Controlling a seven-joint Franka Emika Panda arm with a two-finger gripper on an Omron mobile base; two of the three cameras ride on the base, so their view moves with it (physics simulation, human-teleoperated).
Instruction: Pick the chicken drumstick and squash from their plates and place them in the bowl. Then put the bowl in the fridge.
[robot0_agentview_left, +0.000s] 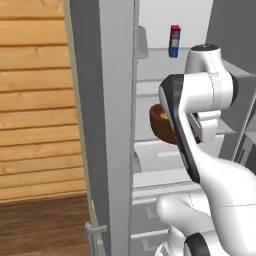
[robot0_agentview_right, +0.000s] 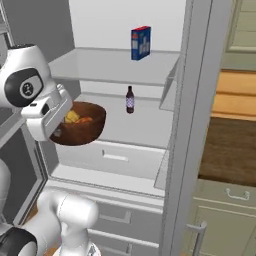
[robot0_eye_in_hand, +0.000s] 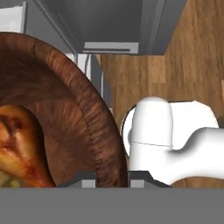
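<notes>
The glossy, dark reddish-brown wooden bowl (robot0_agentview_right: 80, 131), with the orange-brown chicken drumstick (robot0_eye_in_hand: 15, 144) inside, is held by its rim in the clenched claw (robot0_eye_in_hand: 113, 183) within the open grey fridge (robot0_agentview_right: 115, 65).

You get flat, even rendered light with no clear source and no glare. The fridge (robot0_agentview_right: 120, 65) interior reads bright white-grey, with soft shading under its shelves. The bowl (robot0_eye_in_hand: 65, 100) shows a faint gloss and darker inner wall. Edges look slightly soft and pixelated; nothing bends at the borders.
</notes>
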